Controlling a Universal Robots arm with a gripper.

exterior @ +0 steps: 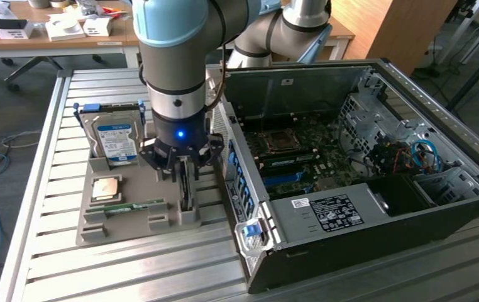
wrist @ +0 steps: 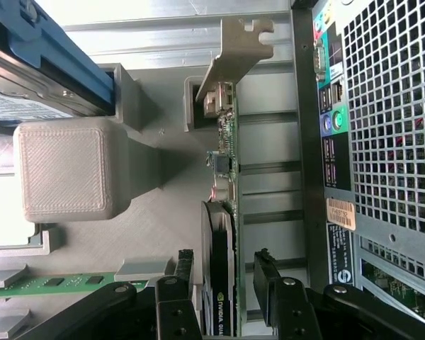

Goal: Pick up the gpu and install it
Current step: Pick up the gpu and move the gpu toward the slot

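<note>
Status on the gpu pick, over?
Open gripper, fingers either side of gpu. It stands on edge in grey holder, not yet gripped. Computer case close beside.

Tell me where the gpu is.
The gpu stands on edge in the grey tray, on its side nearest the PC case at the exterior view's right, straddled by the open gripper.

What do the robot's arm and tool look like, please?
The arm is a thick silver-grey tube with pale blue caps at its joints and a black wrist section with a glowing blue light. The tool is black, with angular linked fingers joined by round pins.
</note>
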